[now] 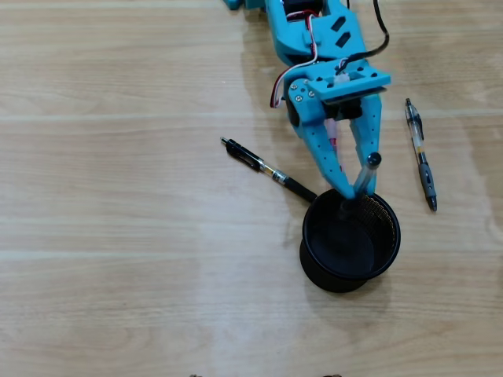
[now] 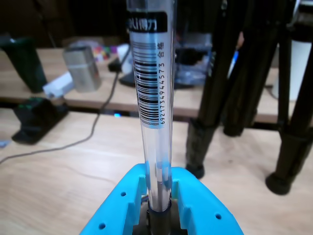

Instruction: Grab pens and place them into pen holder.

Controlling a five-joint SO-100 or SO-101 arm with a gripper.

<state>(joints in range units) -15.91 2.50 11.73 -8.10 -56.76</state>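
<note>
My blue gripper (image 1: 346, 191) is shut on a clear pen (image 1: 366, 174) and holds it tilted, its lower end inside the far rim of the black mesh pen holder (image 1: 391, 220). In the wrist view the clear pen (image 2: 151, 98), with a barcode on its barrel, stands upright between the two blue jaws of the gripper (image 2: 159, 191). A black pen (image 1: 263, 165) lies on the table left of the holder, one end near its rim. Another pen (image 1: 420, 153), clear with a dark grip, lies to the right of the gripper.
The wooden table (image 1: 118, 236) spreads to the left and front of the holder. In the wrist view, black tripod legs (image 2: 288, 122) and a cable (image 2: 73, 142) stand at the far side, with another cluttered desk behind.
</note>
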